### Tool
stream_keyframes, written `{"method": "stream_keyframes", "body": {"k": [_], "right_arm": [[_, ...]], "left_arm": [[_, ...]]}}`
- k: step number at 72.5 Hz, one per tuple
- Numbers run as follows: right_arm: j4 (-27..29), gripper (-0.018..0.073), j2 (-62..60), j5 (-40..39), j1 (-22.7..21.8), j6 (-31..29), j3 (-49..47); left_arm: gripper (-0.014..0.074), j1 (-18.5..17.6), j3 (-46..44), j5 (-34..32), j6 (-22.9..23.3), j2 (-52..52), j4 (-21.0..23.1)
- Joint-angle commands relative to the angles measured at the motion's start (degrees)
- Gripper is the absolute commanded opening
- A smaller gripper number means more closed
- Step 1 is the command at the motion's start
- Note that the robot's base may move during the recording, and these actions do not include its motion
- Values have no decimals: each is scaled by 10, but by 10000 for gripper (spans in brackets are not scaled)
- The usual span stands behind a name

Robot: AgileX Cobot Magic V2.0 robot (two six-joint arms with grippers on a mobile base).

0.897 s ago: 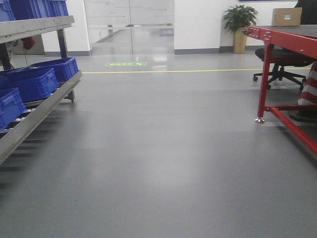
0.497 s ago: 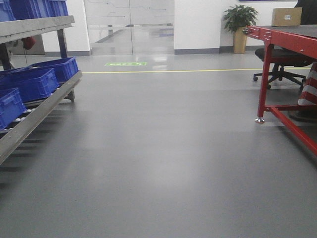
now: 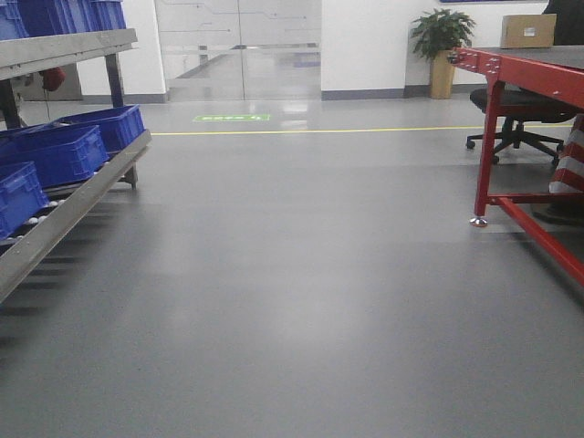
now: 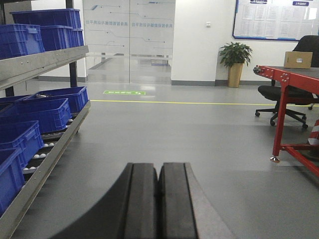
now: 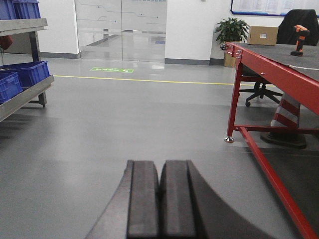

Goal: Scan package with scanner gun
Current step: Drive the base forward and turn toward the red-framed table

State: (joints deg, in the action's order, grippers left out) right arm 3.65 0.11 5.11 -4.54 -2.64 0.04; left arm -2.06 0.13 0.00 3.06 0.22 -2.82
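Left wrist view: your left claw (image 4: 159, 174) has its two black pads pressed flat together, gripping nothing, pointing out over the grey floor (image 4: 189, 129).

Right wrist view: your right claw (image 5: 159, 172) is the same, pads together and gripping nothing.

- Scanner gun (image 5: 299, 40): stands on the red worktop (image 5: 269, 59), far right of the right wrist view. Orange body, black base. Well apart from both claws.
- Package (image 5: 262, 35): tan box at the worktop's far end, near the potted plant (image 5: 232, 30). Front view shows a small white label on the face toward you. Also well apart from the claws.
- Black office chair (image 5: 259, 89) behind the worktop legs; striped cone (image 5: 285, 117) beneath the worktop.
- Rack of blue bins (image 4: 35, 114) along your left side.
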Motion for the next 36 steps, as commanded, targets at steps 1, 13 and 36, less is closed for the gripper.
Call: {"method": "stream_keyframes", "body": {"k": [1, 13, 36], "right_arm": [[1, -169, -1, -8, -3, -4, 0], [1, -169, -1, -8, -3, -4, 0], [1, -169, -1, -8, -3, -4, 0]], "left_arm": [[-111, 2, -1, -10, 1, -2, 2], [-111, 2, -1, -10, 1, -2, 2], [-111, 2, -1, -10, 1, -2, 2]]}}
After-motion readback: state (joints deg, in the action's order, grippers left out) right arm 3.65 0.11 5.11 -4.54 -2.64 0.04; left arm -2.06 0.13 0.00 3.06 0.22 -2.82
